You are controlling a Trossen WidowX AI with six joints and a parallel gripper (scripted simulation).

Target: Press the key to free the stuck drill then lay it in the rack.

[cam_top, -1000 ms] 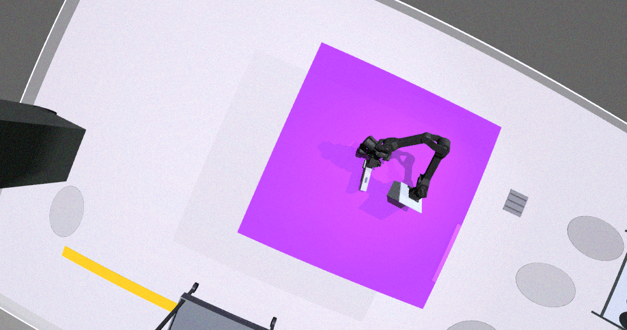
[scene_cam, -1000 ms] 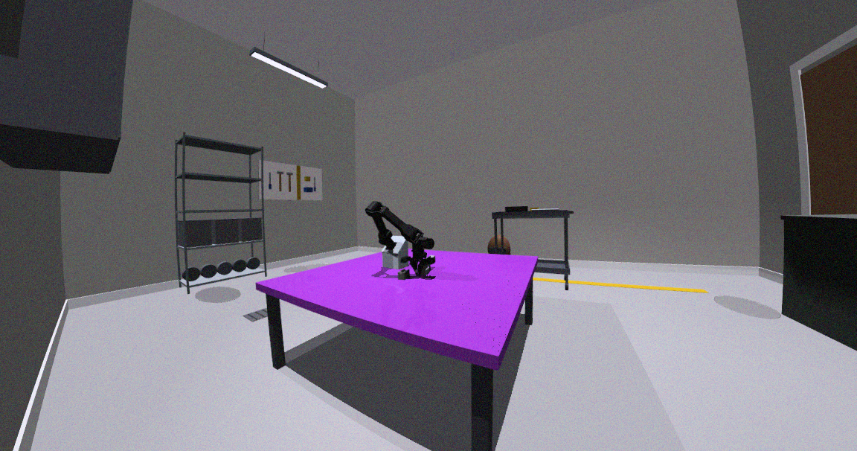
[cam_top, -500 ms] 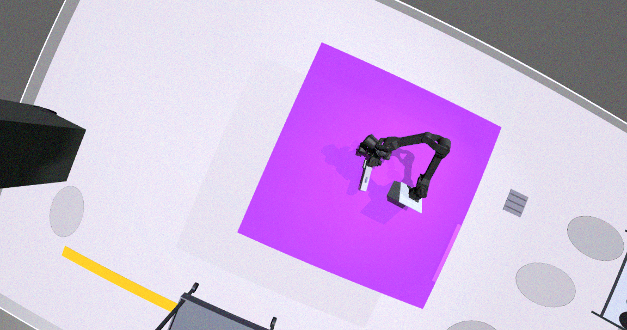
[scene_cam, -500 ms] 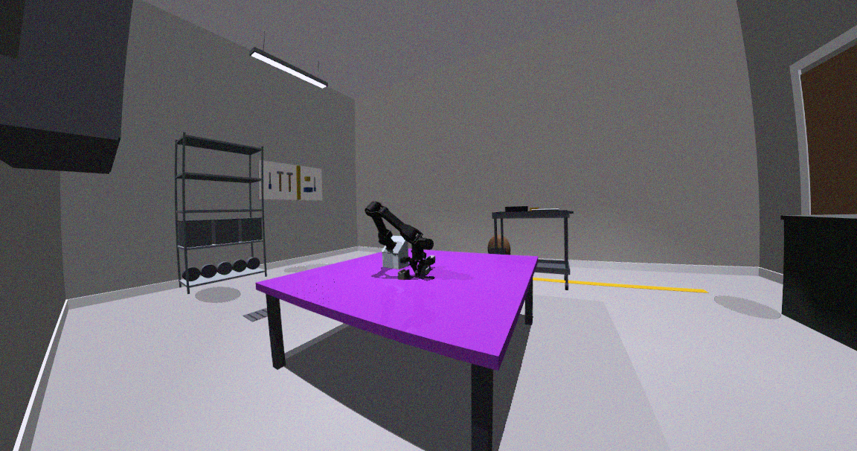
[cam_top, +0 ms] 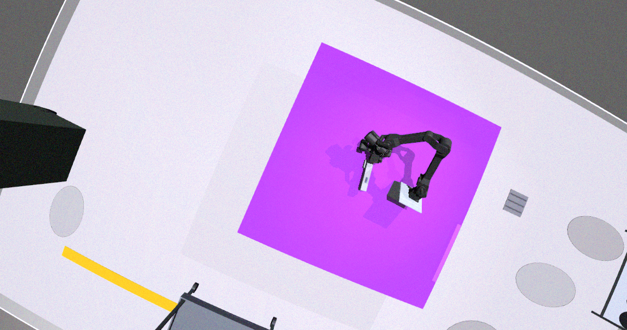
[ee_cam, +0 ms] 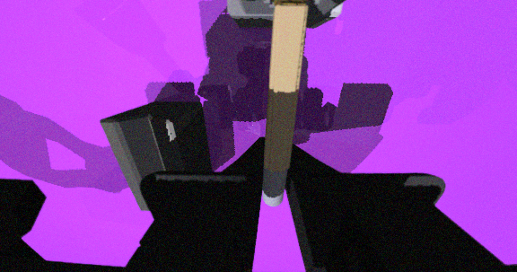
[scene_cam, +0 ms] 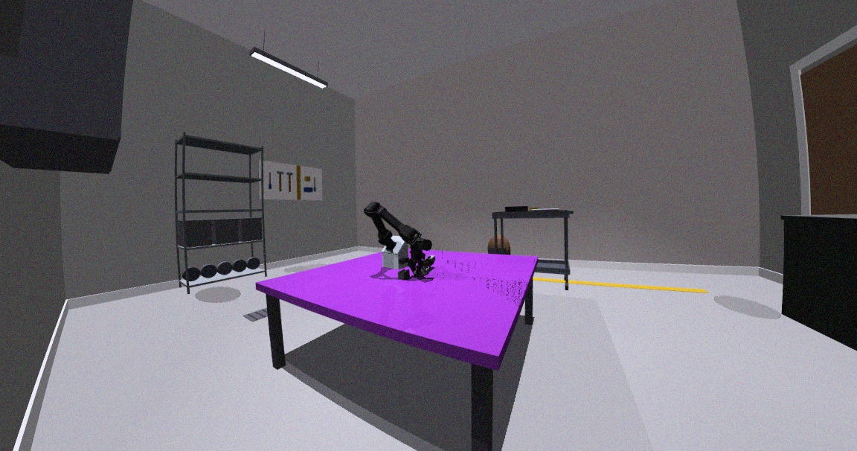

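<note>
My gripper (cam_top: 373, 157) (scene_cam: 421, 269) (ee_cam: 271, 142) is shut on the drill (ee_cam: 288, 48), a tan shaft with a grey, white-tipped end beside the fingers. Its other end reaches a brassy edge beneath the dark block at the top of the wrist view; whether any of it sits inside is hidden. A long pale block (cam_top: 367, 170) with a small slot lies just below the gripper in the top view. A dark, grey-sided block (ee_cam: 181, 144) (scene_cam: 403, 274) stands left of the fingers; it may be the rack. I cannot pick out the key.
The arm's base stands on a white-topped box (cam_top: 405, 196) (scene_cam: 391, 259), right of the long block in the top view. The arm arches above the purple table (cam_top: 306, 205) (scene_cam: 383, 304). A wheeled cart (cam_top: 210, 319) and a dark cabinet (cam_top: 35, 152) stand away from the table.
</note>
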